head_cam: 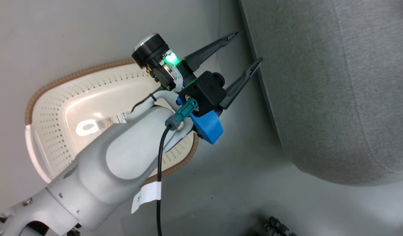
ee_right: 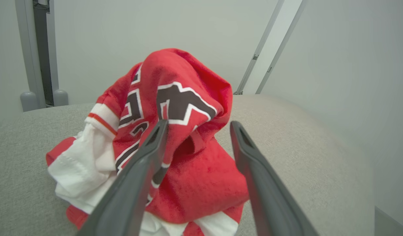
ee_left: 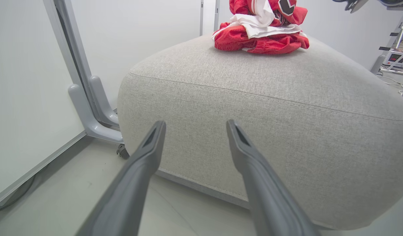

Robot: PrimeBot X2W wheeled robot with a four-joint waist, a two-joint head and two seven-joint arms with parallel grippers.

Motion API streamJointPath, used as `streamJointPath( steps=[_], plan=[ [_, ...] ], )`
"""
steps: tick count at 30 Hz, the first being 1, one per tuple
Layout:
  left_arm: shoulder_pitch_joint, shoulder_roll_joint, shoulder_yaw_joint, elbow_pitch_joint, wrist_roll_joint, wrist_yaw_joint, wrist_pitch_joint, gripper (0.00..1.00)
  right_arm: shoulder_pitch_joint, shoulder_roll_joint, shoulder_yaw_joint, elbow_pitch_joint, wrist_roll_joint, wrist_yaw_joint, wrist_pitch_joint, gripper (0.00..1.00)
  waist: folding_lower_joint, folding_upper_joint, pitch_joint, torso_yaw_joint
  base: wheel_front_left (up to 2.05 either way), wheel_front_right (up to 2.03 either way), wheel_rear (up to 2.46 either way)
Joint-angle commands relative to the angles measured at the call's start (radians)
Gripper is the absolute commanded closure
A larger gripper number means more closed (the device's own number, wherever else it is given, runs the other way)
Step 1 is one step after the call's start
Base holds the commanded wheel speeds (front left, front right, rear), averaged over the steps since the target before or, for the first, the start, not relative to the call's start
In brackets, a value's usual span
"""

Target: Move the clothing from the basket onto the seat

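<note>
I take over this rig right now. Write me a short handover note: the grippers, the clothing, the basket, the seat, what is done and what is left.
Left gripper: open, holds nothing, over the floor between basket and seat.
Right gripper: open, fingers apart right at the clothing, no grip.
Clothing: one red heap on top of the seat.
Basket: no clothing in the part that shows; the left arm hides some of it.
Done: the move, as far as I can see.
Left: check the hidden part of the basket, then draw the arms back.
</note>
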Motion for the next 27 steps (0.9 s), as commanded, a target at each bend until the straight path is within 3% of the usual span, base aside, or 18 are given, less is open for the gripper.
streamJointPath(
  steps=[1, 7, 11, 18, 27],
  plan=[
    [0.013, -0.007, 0.002, 0.007, -0.007, 0.005, -0.010, 0.00, 0.048, 0.009, -0.002, -0.022, 0.004, 0.000, 0.000, 0.00, -0.0001, 0.0000, -0.052, 0.001, 0.00, 0.00, 0.00],
    [0.069, -0.035, 0.032, 0.027, -0.032, 0.019, -0.025, 0.00, 0.199, 0.030, -0.015, -0.147, -0.003, 0.000, 0.000, 0.00, -0.0001, 0.0000, -0.168, 0.015, 0.00, 0.00, 0.00],
    [0.127, -0.043, 0.079, 0.006, -0.045, 0.032, -0.025, 0.00, 0.261, 0.049, 0.028, -0.243, -0.019, 0.000, 0.000, 0.00, -0.0001, 0.0000, -0.250, 0.027, 0.00, 0.00, 0.00],
    [0.243, -0.061, 0.221, -0.063, -0.034, 0.061, -0.026, 0.00, 0.312, 0.045, 0.169, -0.351, -0.004, 0.000, 0.000, 0.00, -0.0001, 0.0000, -0.378, 0.086, 0.00, 0.00, 0.00],
    [0.393, -0.072, 0.435, -0.141, 0.027, 0.079, -0.025, 0.00, 0.350, 0.064, 0.367, -0.391, 0.015, 0.000, 0.001, 0.00, -0.0001, 0.0000, -0.506, 0.178, 0.00, 0.00, 0.00]
  ],
)
